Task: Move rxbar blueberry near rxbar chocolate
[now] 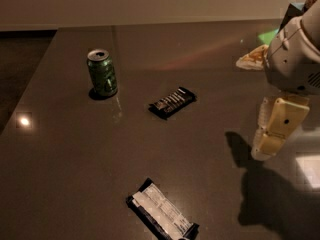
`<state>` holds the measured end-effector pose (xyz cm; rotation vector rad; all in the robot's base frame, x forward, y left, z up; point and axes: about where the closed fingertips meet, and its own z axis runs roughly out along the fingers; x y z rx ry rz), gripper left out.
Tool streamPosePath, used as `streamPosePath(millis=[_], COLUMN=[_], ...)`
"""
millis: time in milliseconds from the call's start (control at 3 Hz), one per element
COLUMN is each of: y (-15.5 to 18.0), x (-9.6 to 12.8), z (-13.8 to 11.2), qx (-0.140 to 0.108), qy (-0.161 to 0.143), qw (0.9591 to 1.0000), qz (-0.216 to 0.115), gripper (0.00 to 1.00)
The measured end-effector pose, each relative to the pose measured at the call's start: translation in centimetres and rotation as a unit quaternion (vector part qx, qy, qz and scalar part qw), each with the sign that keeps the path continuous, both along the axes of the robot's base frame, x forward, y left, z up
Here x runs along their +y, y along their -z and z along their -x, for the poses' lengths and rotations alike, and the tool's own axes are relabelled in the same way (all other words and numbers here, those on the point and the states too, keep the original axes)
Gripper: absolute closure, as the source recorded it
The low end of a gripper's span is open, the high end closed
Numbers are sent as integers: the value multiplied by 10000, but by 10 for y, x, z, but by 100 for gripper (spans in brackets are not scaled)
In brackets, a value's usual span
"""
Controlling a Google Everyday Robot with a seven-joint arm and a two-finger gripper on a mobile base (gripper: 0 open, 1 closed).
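Observation:
The rxbar blueberry point(162, 214), a dark bar with a large white label panel, lies flat near the front edge of the dark table point(60, 154). The rxbar chocolate point(172, 102), a black bar with thin white lettering, lies flat in the middle of the table. My gripper point(265, 144) hangs above the table at the right, pointing down, well to the right of both bars and holding nothing that shows.
A green soda can point(102, 73) stands upright left of the chocolate bar. A light-coloured finger of my gripper shows at the back right, beside a green patch point(268, 36). The table's left edge runs diagonally at the far left.

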<state>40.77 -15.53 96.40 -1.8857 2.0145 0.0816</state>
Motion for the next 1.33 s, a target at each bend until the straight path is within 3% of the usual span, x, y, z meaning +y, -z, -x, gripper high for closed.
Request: streamPosePath(millis=[333,667,1000,1333], y=[9,18,30,46], x=[29,53,71,89], z=[22,36,46,62], qx=[71,138,231,280], qy=[-517,-588,-438,-444], qw=[9985,9976,9979,9979], qz=[-172,-341,-422,-378], gripper=[0,0,0,0])
